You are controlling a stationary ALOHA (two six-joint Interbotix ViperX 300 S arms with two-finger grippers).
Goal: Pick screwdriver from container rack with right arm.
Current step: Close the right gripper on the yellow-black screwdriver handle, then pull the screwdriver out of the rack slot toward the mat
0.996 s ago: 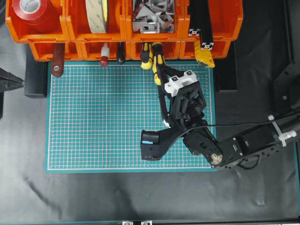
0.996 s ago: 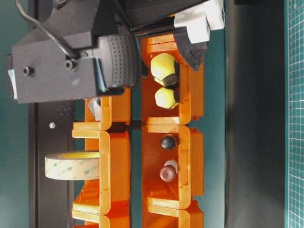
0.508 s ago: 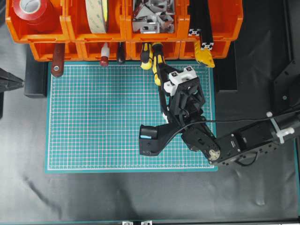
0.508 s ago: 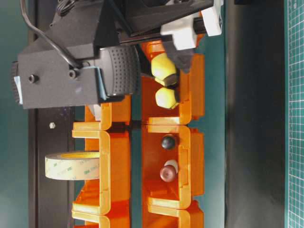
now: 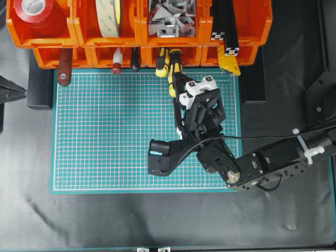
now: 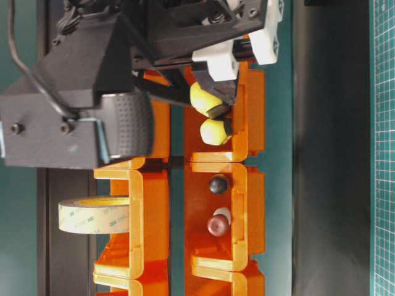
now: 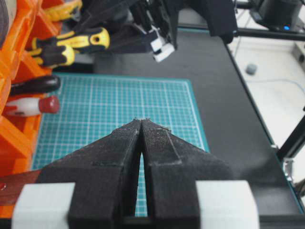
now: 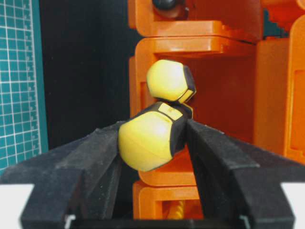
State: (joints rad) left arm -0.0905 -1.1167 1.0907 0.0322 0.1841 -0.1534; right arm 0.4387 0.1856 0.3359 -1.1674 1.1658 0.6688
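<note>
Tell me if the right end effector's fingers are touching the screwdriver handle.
Touching. The right wrist view shows the right end effector with both black fingers pressed against the screwdriver handle's sides.

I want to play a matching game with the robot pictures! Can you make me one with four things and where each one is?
Things:
1. yellow-and-black striped screwdriver
2. red tape roll
3. dark red-handled tool
4. left gripper

Places or states:
A. top-left bin of the orange container rack, seen from overhead
B. shut, holding nothing, beside the green cutting mat
C. squeezed between the right gripper fingers
D. poking out of the far-left lower bin

Pairs: 1-C, 2-A, 3-D, 4-B
</note>
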